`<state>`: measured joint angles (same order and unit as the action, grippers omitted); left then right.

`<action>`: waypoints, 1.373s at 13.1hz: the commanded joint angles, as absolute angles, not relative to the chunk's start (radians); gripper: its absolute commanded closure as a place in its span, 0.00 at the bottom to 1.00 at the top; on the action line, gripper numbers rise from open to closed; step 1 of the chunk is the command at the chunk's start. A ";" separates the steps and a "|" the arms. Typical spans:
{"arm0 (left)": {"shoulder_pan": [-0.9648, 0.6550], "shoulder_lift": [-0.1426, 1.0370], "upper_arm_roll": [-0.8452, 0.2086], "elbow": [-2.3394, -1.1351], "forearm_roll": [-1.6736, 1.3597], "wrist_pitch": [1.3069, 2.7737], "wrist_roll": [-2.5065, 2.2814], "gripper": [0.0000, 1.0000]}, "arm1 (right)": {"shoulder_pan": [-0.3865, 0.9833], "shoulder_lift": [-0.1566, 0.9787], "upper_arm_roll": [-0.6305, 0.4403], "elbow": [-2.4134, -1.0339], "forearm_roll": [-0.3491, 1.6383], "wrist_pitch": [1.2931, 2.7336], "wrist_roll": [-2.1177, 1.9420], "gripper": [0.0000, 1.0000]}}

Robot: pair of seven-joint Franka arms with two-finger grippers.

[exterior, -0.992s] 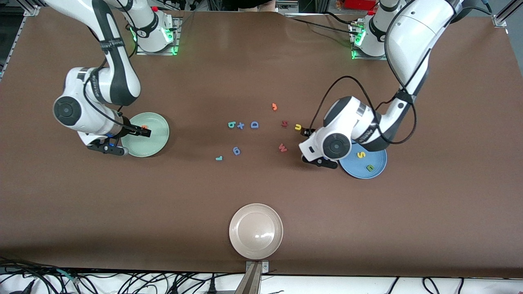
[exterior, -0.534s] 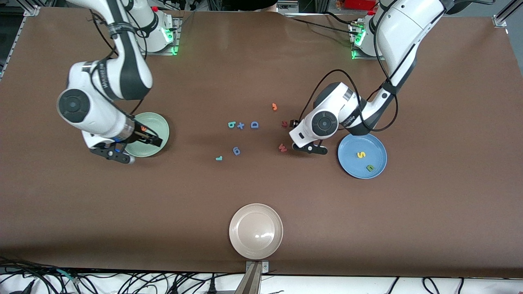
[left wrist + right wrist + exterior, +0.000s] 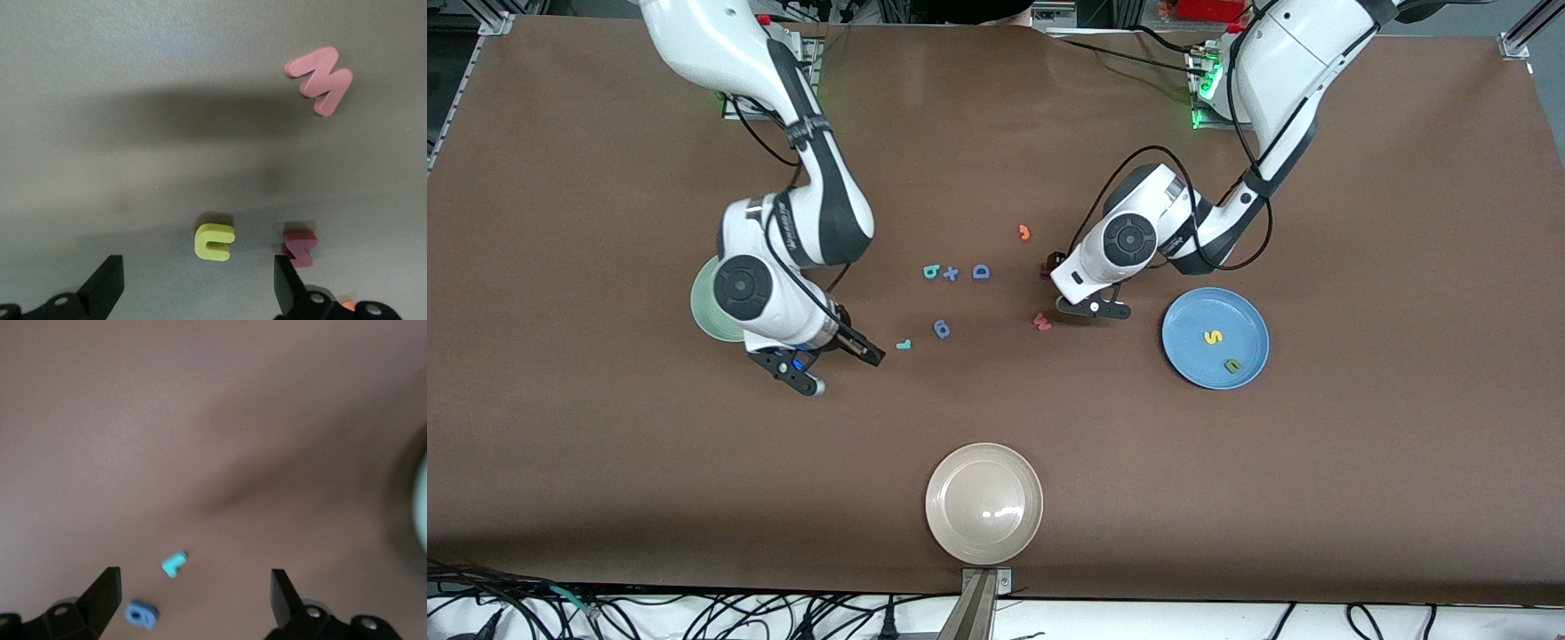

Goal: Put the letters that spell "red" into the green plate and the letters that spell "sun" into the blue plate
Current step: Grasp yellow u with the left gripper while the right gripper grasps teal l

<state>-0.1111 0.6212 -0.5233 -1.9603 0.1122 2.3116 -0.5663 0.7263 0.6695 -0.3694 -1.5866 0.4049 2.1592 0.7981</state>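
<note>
Watching both tools gape wide and empty: left tool (image 3: 197,293) over the yellow "u" (image 3: 214,242), right tool (image 3: 193,607) over the teal "r" (image 3: 173,563) on the desk (image 3: 1227,498).

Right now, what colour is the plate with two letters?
Blue plate; front view shows it best.

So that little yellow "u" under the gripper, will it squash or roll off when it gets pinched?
The yellow "u" looks like thick foam, so it would probably give slightly between the open left gripper fingers. It lies flat on the table, so rolling seems unlikely. Being small and probably light, it might skid if nudged.
</note>
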 commanded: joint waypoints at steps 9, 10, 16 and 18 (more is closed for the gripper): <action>-0.103 0.609 -0.523 -2.014 0.173 2.375 -0.580 0.25 | 0.761 0.821 -0.313 -1.562 0.425 2.315 0.960 0.02; -0.103 0.614 -0.523 -2.013 0.173 2.379 -0.583 0.26 | 0.767 0.821 -0.311 -1.562 0.425 2.315 0.968 0.05; -0.095 0.621 -0.523 -2.008 0.173 2.404 -0.626 0.33 | 0.781 0.838 -0.311 -1.562 0.428 2.327 0.969 0.06; -0.107 0.630 -0.523 -2.009 0.173 2.434 -0.656 0.33 | 0.781 0.841 -0.311 -1.562 0.428 2.329 0.969 0.15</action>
<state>-0.1046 0.6264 -0.5174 -1.9949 0.1473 2.3964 -0.6126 0.7700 0.8181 -0.3044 -1.5811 0.4061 2.3201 0.9598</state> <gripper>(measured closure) 0.326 0.084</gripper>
